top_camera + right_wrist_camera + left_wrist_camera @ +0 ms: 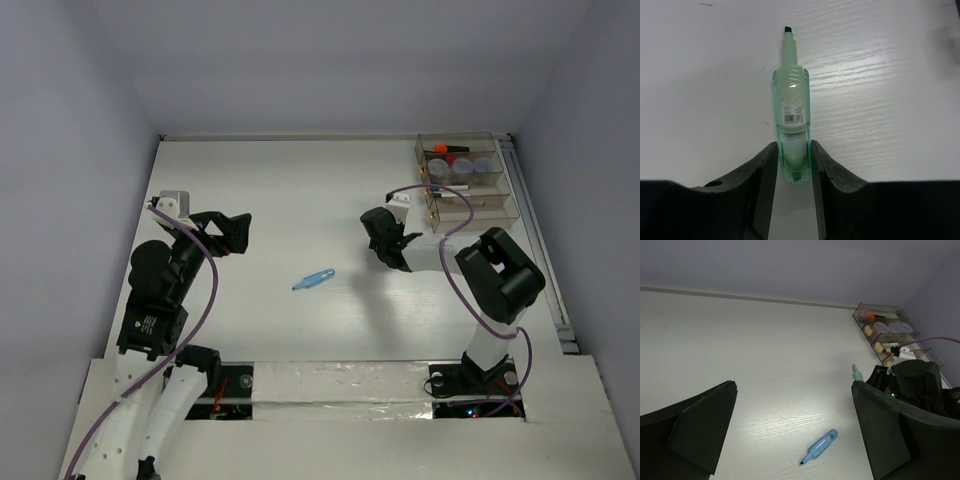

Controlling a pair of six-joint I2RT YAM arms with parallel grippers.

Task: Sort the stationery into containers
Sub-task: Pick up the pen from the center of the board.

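Here, green highlighter (pixel 792 110) lies loose inside right claw (pixel 793 150).

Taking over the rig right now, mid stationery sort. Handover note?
Left gripper: open, empty.
Right gripper: part open around the rear end of the pale green plastic highlighter, its chisel tip pointing away.
Light blue translucent highlighter: lying loose between the two arms.
Clear brownish stepped plastic organiser, far right: orange-black highlighter and three round grey-lilac pots in the far tier.
Left to do: put the green one in the organiser, then fetch the blue one.
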